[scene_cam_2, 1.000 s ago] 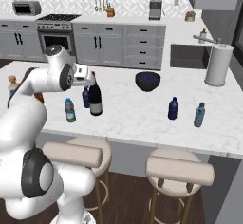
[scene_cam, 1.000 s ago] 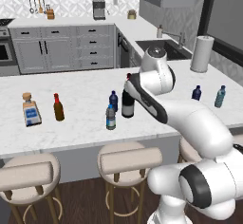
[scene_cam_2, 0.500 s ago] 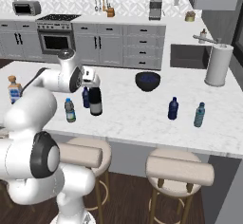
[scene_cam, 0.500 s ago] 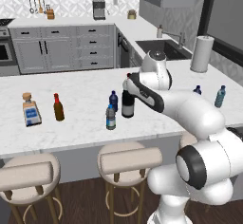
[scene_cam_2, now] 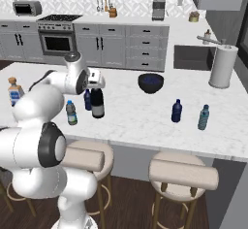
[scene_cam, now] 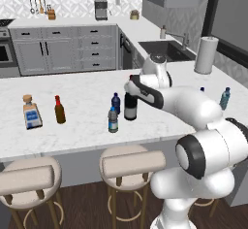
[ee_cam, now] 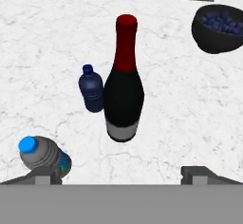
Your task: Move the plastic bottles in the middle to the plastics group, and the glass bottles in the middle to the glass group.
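The tall dark wine bottle (scene_cam: 130, 107) (scene_cam_2: 98, 104) (ee_cam: 123, 92), with a red neck, stands upright mid-counter. Just left of it is the small dark blue plastic bottle (scene_cam: 116, 103) (scene_cam_2: 87, 100) (ee_cam: 92, 88), and nearer the front edge the clear blue-capped plastic bottle (scene_cam: 113, 120) (scene_cam_2: 71, 113) (ee_cam: 45, 157). My gripper (scene_cam: 131, 83) (scene_cam_2: 97, 80) (ee_cam: 124, 173) hovers open in front of the wine bottle's top, holding nothing. The glass group, a square corked bottle (scene_cam: 31, 113) (scene_cam_2: 15, 91) and a brown red-capped bottle (scene_cam: 59, 110), stands far left. The plastics group, a dark blue bottle (scene_cam_2: 177, 110) and a teal bottle (scene_cam: 225, 98) (scene_cam_2: 204, 117), stands right.
A dark bowl of blueberries (scene_cam_2: 150, 83) (ee_cam: 220, 28) sits behind the middle bottles. A paper towel roll (scene_cam: 205, 54) (scene_cam_2: 223, 66) and the sink (scene_cam: 164, 50) lie at the back right. Stools (scene_cam: 131, 164) stand below the counter's front edge.
The arm's elbow has swung while the hand stays by the wine bottle's top. The jaws stay wide apart. No bottle has moved.
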